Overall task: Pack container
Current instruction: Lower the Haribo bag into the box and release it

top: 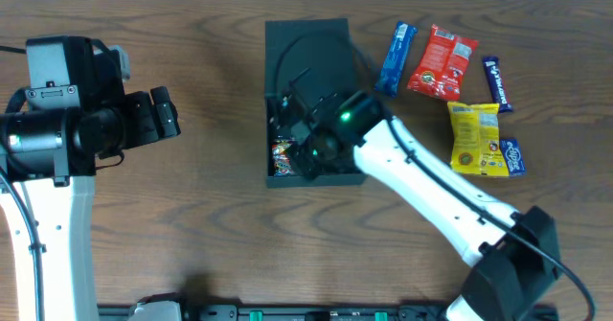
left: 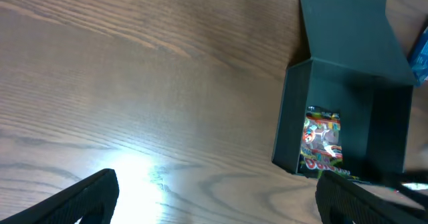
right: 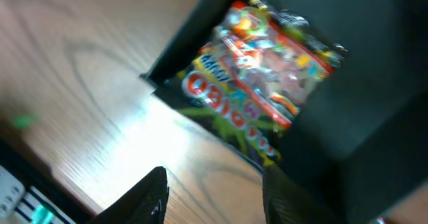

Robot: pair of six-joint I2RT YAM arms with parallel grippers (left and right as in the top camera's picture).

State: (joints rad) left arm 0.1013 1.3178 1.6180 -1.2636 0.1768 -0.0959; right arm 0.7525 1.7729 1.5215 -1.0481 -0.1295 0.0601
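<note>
From above, the right arm (top: 431, 182) reaches into the box (top: 311, 48) mid-table and blocks most of its inside. Right gripper (right: 215, 177) has its fingers apart, gripping nothing, and a blurry candy bag (right: 261, 83) lies under it. Left gripper (left: 215, 184) hangs wide open, off left.

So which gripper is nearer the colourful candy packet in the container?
Right. The right gripper is over the near end of the container, just above the candy packet lying inside. The left gripper is well off to the container's left, over the table.
</note>
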